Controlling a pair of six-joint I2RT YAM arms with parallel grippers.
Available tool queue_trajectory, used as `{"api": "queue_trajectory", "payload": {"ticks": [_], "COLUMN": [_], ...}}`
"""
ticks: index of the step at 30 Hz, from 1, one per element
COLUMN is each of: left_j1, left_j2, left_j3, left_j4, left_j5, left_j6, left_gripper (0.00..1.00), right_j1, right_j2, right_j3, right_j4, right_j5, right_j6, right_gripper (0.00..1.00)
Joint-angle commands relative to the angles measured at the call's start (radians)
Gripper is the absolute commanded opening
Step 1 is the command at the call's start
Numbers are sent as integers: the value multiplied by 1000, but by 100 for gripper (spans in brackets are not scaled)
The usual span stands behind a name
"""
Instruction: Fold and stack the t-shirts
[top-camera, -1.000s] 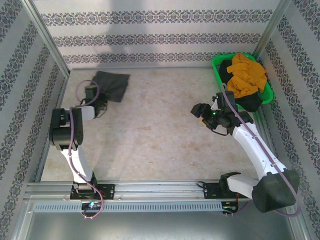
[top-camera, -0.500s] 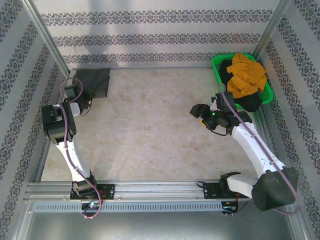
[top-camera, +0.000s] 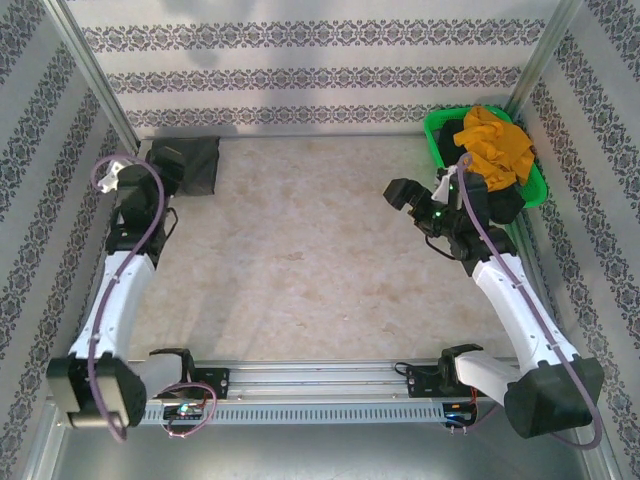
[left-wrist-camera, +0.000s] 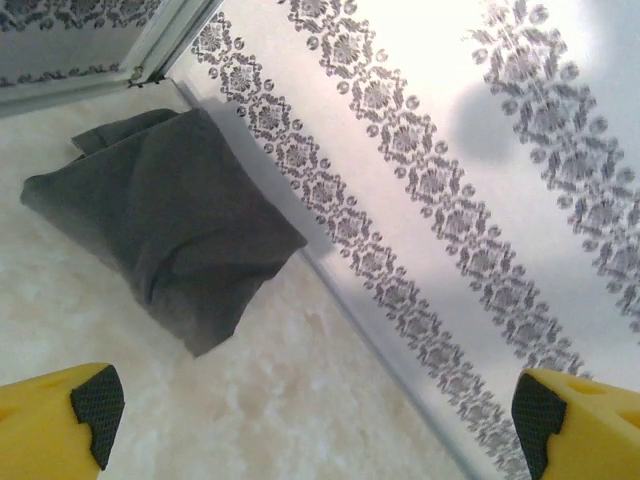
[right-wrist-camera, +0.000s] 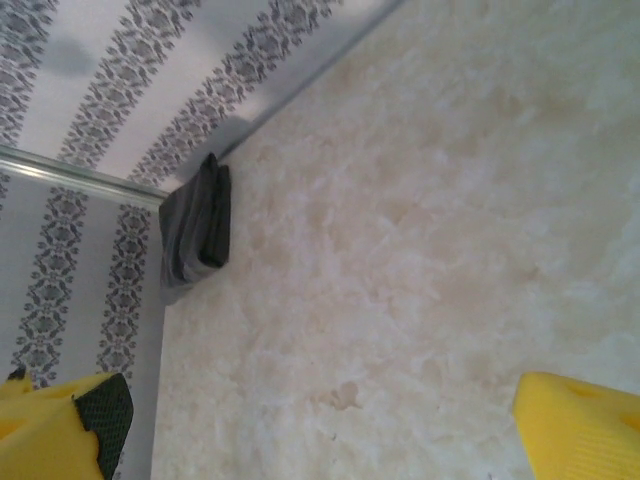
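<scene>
Just ahead of the left claw (top-camera: 162, 165), without being touched by it, a charcoal-grey t-shirt (left-wrist-camera: 170, 220) is seen folded into a soft, roughly square bundle. Its matte cloth is creased, and one corner sags toward the claw. The claw's yellow fingers (left-wrist-camera: 45, 420), faced with black ribbed pads (left-wrist-camera: 97, 403), are spread wide apart with nothing held between them.

The right claw (top-camera: 403, 194) is likewise held wide apart and empty above the table (top-camera: 300, 260). From it the grey bundle is viewed edge-on, well away across the surface, as a flat stack of layers. Close behind this claw, beside its wrist, a bright green plastic basket (top-camera: 432, 128) is placed. A crumpled mustard-orange t-shirt (top-camera: 492, 145) is heaped in it on top of a blackish t-shirt (top-camera: 505, 206), which spills over the rim nearest the arm.

Beneath both claws the table is finished in a pale, mottled, marble-like beige. It is enclosed by white walls (top-camera: 320, 60) printed with bands of grey floral ornament, and aluminium posts (top-camera: 95, 75) are set at the corners.
</scene>
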Motion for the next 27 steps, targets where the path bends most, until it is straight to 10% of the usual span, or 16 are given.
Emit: {"api": "queue_trajectory", "payload": {"ticks": [1,11,21,27], "left_j1": [-112,-154,-81,-23], "left_j2": [-15,-408,184,374], "left_j3": [2,-712,-725,-627], "left_j4": [-329,340,996,1014], "left_j5": [-319,-226,-122,44], "left_j6": [174,764,795,840], "left_gripper": [100,100,100,100], "right_j1": [-11,-14,-63,-117], "right_j2": [-33,-227,35,230], "right_j3": [84,-471,-656,-595], "right_j4": [-74,355,787,1023], "right_j5": [151,721,608,480], "right_j6": [-101,-573,-678,-739], "right_gripper": [98,98,98,98]}}
